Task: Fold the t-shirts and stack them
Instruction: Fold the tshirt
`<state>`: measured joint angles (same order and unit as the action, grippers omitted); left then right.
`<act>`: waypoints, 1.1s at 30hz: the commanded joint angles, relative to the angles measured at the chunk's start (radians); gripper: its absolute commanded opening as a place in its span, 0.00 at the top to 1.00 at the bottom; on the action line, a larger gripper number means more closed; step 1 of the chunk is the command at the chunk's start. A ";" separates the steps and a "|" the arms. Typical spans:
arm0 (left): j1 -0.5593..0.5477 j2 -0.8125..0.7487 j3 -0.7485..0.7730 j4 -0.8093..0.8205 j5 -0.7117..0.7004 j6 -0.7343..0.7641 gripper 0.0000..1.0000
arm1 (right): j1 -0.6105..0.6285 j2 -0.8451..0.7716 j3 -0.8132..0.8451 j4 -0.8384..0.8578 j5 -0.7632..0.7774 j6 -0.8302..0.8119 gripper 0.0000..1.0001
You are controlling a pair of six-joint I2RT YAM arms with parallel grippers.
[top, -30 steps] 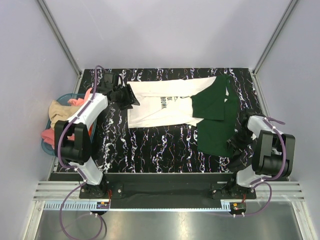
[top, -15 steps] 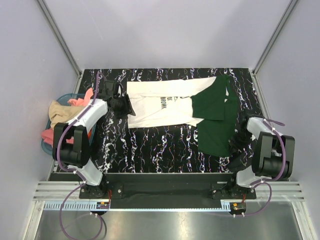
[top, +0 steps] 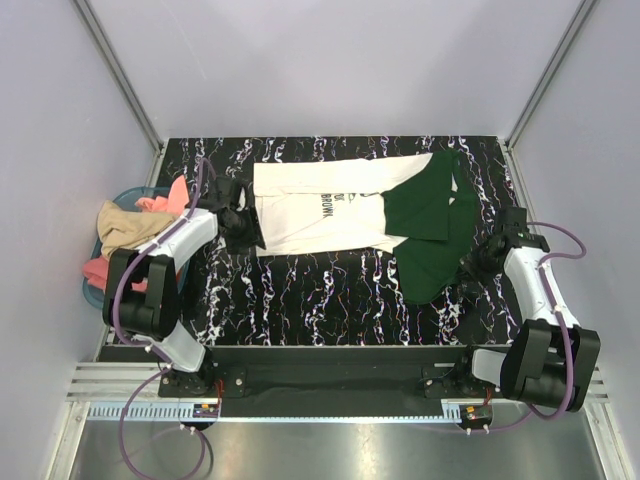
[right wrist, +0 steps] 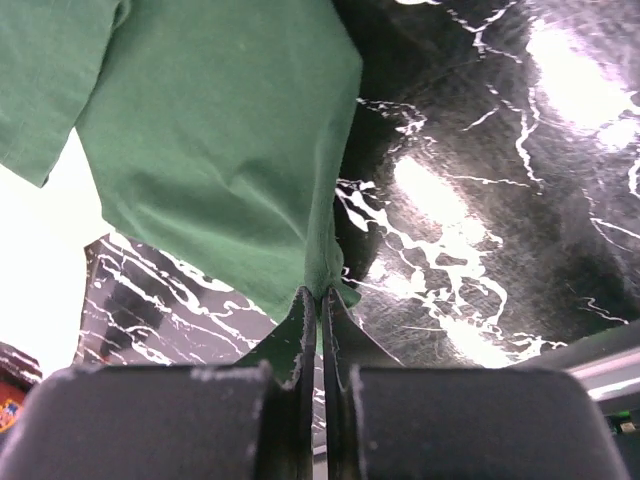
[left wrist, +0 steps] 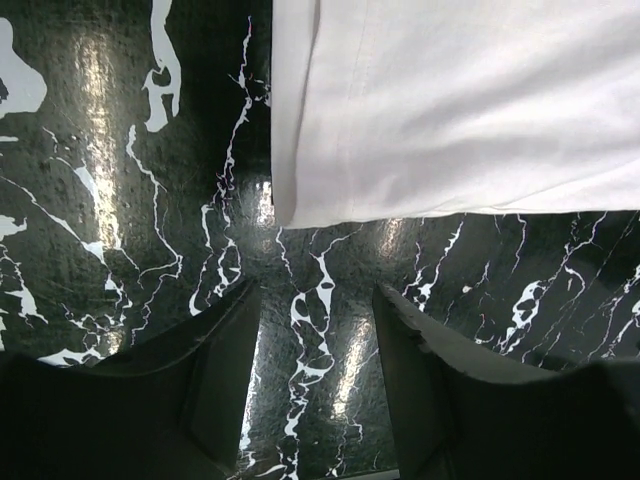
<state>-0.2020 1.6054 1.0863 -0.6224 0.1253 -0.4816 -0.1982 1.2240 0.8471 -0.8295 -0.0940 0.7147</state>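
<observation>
Tabletop [top: 320, 300]: black with white marble veining; both shirts are carried on it.
Cream-white t-shirt [top: 320, 205]: spread flat across the far middle of the tabletop, with dark lettering seen on the chest. In the left wrist view its pale edge and corner [left wrist: 450, 110] are seen at the top of the picture.
Dark green t-shirt [top: 430, 240]: laid at the right side of the tabletop, with its left part overlapping the right end of the cream-white t-shirt. In the right wrist view the green cloth [right wrist: 220, 140] is seen gathered down to a pinched edge.
Left hand [top: 243, 225]: placed just beside the left edge of the cream-white t-shirt. Its fingers [left wrist: 315, 310] are held wide apart, with nothing between them and only bare tabletop seen in the gap. The corner of the cloth is seen just ahead of the fingers and is not touched.
Right hand [top: 478, 262]: placed at the near right edge of the dark green t-shirt. Its fingers [right wrist: 315, 305] are pressed together, and a fold of the green hem is gripped between them.
Basket [top: 90, 292]: blue, set off the left edge of the tabletop, with tan and pink cloth heaped in it.
</observation>
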 commanded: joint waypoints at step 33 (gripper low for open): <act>-0.089 0.168 0.221 -0.106 0.059 0.572 0.53 | 0.003 -0.061 0.041 0.056 -0.164 -0.070 1.00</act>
<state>-0.2855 1.7851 1.2953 -0.6971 0.1478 -0.0731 -0.1982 1.1793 0.8467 -0.8036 -0.2131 0.6682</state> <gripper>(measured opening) 0.476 0.018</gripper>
